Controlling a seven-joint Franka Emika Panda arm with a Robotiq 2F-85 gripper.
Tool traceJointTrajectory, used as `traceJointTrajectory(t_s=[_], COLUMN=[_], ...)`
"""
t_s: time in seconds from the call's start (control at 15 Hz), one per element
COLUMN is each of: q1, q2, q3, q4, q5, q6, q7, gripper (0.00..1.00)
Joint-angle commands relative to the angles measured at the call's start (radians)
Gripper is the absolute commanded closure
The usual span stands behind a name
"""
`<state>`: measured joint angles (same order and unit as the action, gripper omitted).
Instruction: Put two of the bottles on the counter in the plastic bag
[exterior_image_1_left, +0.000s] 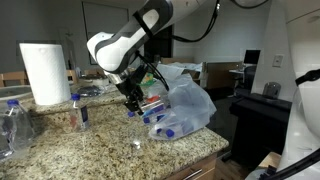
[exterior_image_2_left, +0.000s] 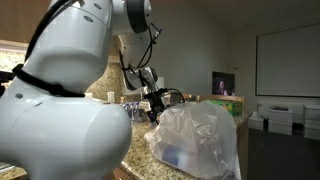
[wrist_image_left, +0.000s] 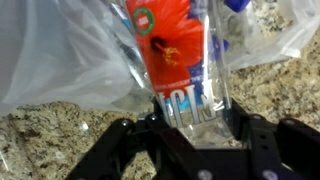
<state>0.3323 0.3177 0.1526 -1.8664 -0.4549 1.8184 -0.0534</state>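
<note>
Red-labelled bottle (wrist_image_left: 178, 60) is pinched by its body between the jaws of the gripper (exterior_image_1_left: 135, 105), which stand part-way closed on it, at the mouth of the plastic bag (exterior_image_1_left: 192, 100) on the granite counter (exterior_image_1_left: 100, 150). In an exterior view the bag lies at three o'clock from the gripper, and a second bottle (exterior_image_1_left: 163, 130), blue cap showing through the film, lies at five o'clock. A third bottle (exterior_image_1_left: 80, 110) stands upright at nine o'clock, the paper towel roll (exterior_image_1_left: 45, 72) at ten.
</note>
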Motion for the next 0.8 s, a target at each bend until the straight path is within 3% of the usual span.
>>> traceJointTrajectory(t_s=[0.0,0.73], q1=[-0.002,0.002], q2=[-0.015,0.034], q3=[0.020,0.088], q4=[-0.021,-0.044], q5=[-0.091,-0.288], q6=[-0.086,-0.322], q7=[-0.060,-0.330], gripper=[0.64,0.64])
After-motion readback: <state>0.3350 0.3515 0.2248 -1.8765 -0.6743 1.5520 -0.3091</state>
